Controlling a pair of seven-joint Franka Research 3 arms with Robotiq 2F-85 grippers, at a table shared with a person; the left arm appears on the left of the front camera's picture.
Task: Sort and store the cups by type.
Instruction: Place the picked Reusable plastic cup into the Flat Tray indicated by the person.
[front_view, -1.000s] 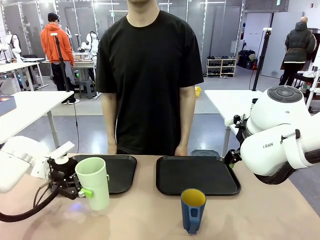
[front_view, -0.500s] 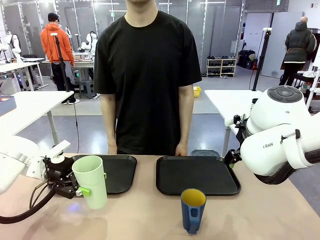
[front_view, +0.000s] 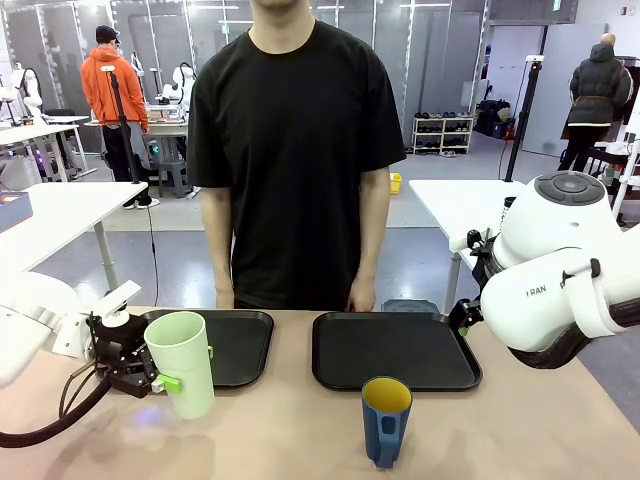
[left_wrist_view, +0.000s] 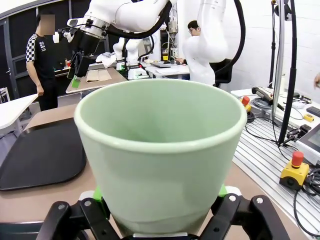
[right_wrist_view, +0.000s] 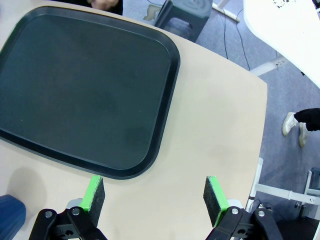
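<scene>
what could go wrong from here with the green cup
1. The tall pale mint-green plastic tumbler leans in the left gripper, which clamps it around its middle; it might slip or tip on release.
2. The left black rectangular tray beside it has a raised rim; the tumbler's base could catch there.

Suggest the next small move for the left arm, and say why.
Probably carry the mint-green tumbler a short way toward the person, over the left black tray, then lower it. The left gripper is shut on the tumbler, which tilts slightly just beside that tray's near-left corner, so the tray looks like the closest place to set it.
</scene>
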